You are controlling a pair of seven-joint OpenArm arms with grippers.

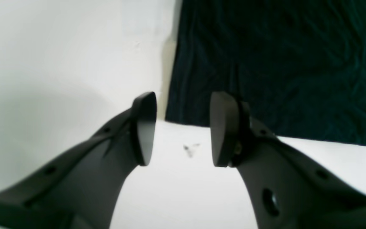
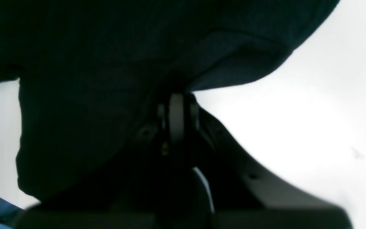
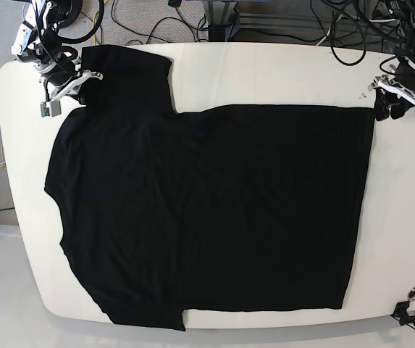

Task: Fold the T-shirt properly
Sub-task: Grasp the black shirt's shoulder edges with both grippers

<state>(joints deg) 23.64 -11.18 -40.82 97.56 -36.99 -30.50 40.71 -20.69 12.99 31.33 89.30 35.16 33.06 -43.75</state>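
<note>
T-shirt (image 3: 214,210) lies spread flat, plain black side up, covering most of the white table (image 3: 395,239); no print visible. In the base view, the hem edge runs roughly straight down the picture's right side, from the far corner by the left gripper (image 3: 396,106) to the near corner close to the table's front rim. One sleeve points toward the far edge at upper left, the other lies at the near edge, lower left, its tip close to the table's rim. Bare table shows as a wide strip right of the hem, a narrower strip along the left side, and a band along the far edge between the two arms. Left gripper: jaws apart, nothing between them; the left wrist view shows the corner of the cloth (image 1: 265,70) just beyond the fingertips, with white table under and to the left of the jaws. Right gripper (image 3: 73,87) sits at the far sleeve, at the picture's upper left. In the right wrist view its jaws (image 2: 176,117) are pressed together on black fabric, which drapes over and in front of the camera; bright bare table lies to the right of it. Cables (image 3: 214,14) lie on the floor beyond the far edge.
</note>
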